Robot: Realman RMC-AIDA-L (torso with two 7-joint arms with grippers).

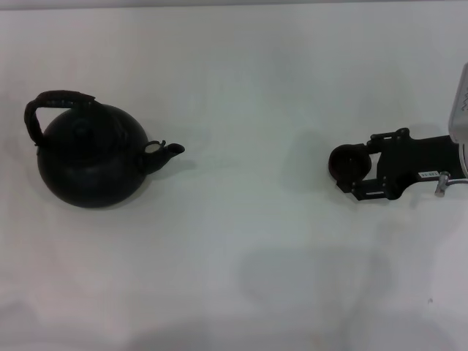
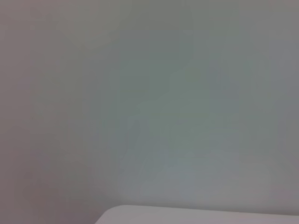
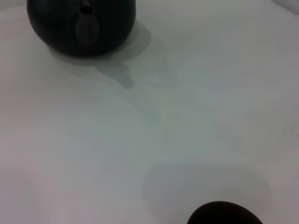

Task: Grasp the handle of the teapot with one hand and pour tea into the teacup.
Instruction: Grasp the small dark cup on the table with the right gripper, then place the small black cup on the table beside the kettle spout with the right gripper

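Note:
The teapot (image 1: 91, 164) is a round black pot standing at the left of the white table (image 1: 241, 241). Its arched handle (image 1: 58, 99) stands upright and its short spout (image 1: 170, 151) points right. The right wrist view shows the teapot (image 3: 81, 25) far off. The small dark teacup (image 1: 344, 162) sits at the right, and also shows in the right wrist view as the teacup (image 3: 224, 213) close to the camera. My right gripper (image 1: 362, 168) reaches in from the right, open, its fingertips on either side of the cup's near half. My left gripper is out of view.
Between teapot and teacup lies bare white tabletop, with faint shadows near the front edge. The left wrist view shows only a plain pale surface (image 2: 149, 112) with a lighter edge at one side.

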